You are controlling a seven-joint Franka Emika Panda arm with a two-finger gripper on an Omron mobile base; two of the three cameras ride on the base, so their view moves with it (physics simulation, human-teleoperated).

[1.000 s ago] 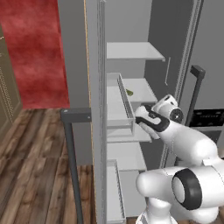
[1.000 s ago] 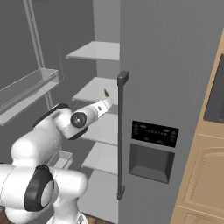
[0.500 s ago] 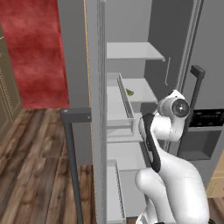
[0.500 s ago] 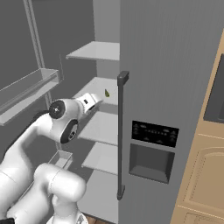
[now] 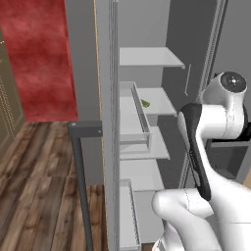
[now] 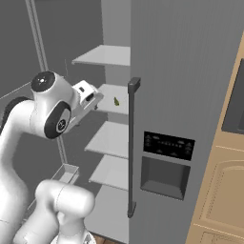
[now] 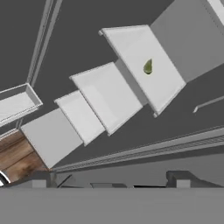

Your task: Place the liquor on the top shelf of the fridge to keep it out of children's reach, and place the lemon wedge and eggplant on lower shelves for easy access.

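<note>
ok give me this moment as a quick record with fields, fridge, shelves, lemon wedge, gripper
fridge: left door swung open, right door shut, interior showing
top shelf: bare as far as it shows
lemon wedge: lying on the second shelf down, near its middle
lower shelves: nothing seen on them
gripper: open, holding nothing, outside the fridge and pointing in at the shelves
liquor and eggplant: not placed on any shelf that shows

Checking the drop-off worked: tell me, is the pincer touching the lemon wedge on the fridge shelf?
Apart. In the hand view the lemon wedge lies alone on its shelf, far beyond the pincer tips, with bare shelf around it.
</note>
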